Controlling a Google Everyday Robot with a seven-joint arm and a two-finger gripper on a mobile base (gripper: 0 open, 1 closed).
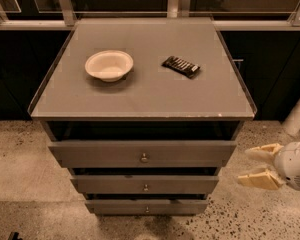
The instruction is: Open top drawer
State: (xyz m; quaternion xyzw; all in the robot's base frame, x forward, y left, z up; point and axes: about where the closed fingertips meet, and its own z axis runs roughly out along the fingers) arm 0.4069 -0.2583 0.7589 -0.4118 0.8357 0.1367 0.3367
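Observation:
The top drawer (90, 154) is the widest of three grey fronts under the cabinet top, with a small round metal knob (144, 158) at its centre. A dark gap shows above its front. My gripper (257, 166) is low at the right, to the right of the drawer's end and apart from it. Its two tan fingers (262, 153) point left with a gap between them and hold nothing.
A white bowl (109, 65) and a dark snack packet (180, 66) lie on the grey cabinet top (145, 91). Two narrower drawer fronts (115, 185) sit below the top one. Dark cabinets with a glass rail run behind. Speckled floor lies around the cabinet.

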